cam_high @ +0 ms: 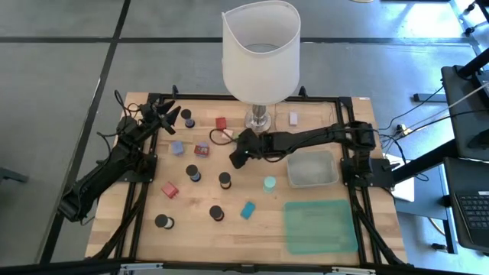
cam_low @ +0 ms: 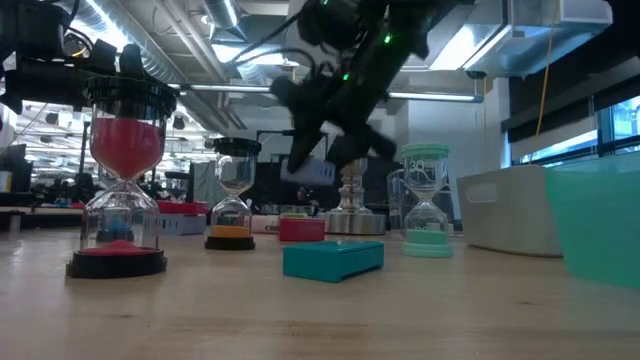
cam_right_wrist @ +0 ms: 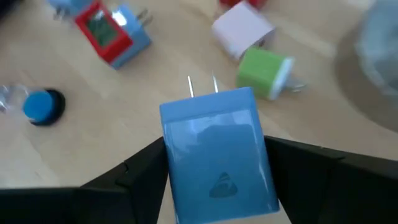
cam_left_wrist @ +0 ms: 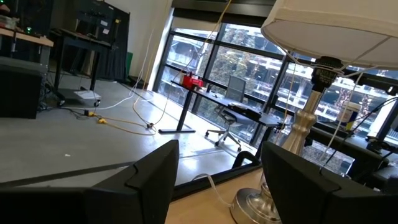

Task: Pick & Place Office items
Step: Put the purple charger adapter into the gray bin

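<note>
Grips a blue plug block (cam_right_wrist: 217, 149) in the right end effector (cam_high: 239, 159), lifted at frame centre to clear the worktop (cam_high: 191, 229) toward the tray (cam_high: 312, 169); left end effector (cam_high: 164, 114) idles open, upper left.

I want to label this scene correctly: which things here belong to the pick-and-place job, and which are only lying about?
Job: blue plug block, held by the right gripper; teal block; red block; black-capped hourglasses; mint hourglass. The left gripper waits open, far left.
Lying about: white-shaded lamp; clear tray; green mat.
</note>
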You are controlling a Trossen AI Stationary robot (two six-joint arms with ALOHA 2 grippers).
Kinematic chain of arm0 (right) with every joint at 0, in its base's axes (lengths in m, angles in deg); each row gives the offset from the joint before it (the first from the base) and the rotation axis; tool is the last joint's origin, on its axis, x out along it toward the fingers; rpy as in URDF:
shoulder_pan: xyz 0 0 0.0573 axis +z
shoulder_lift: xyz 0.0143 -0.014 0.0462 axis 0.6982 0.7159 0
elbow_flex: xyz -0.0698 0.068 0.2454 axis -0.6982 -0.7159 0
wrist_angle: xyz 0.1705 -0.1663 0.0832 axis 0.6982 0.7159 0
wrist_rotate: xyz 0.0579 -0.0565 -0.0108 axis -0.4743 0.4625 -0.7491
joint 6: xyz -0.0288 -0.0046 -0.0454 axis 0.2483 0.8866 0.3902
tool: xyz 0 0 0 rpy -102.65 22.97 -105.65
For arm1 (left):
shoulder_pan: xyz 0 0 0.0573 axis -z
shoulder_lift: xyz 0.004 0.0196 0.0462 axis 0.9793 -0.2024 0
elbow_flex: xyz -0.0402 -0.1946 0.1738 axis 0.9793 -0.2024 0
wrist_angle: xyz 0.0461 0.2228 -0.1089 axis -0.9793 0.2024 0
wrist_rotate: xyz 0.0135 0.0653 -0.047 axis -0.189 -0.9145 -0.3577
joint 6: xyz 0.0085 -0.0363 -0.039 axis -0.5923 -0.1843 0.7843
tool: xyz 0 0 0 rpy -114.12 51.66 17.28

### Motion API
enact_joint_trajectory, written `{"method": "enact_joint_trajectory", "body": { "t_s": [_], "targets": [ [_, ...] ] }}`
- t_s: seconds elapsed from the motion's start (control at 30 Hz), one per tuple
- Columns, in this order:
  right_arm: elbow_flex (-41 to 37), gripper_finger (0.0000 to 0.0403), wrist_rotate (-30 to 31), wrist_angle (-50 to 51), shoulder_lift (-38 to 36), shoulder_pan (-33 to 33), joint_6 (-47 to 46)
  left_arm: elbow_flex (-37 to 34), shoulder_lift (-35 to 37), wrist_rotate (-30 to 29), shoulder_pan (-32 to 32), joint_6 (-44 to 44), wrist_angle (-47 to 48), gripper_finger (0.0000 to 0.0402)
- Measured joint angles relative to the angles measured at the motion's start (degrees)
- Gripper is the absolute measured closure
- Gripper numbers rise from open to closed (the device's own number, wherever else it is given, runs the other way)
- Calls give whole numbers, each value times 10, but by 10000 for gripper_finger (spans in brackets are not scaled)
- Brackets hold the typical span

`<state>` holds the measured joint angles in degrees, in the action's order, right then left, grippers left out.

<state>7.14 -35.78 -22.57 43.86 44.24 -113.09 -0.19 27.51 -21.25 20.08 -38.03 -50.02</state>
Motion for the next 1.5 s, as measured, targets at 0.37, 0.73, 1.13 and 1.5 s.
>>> {"method": "enact_joint_trajectory", "body": {
  "t_s": [0.37, 0.73, 1.13, 1.5],
  "targets": [
    [0, 163, 3, 163, -91, -11, -76, 0, 0, 0, 0, 0, 0, 175],
    [0, 165, 6, 387, -168, -6, -209, 0, 0, 0, 0, 0, 0, 175],
    [-104, 177, 61, 450, -273, 71, -387, 0, 0, 0, 0, 0, 0, 176],
    [-224, 175, 24, 446, -340, 145, -594, 0, 0, 0, 0, 0, 0, 176]
  ]
}}
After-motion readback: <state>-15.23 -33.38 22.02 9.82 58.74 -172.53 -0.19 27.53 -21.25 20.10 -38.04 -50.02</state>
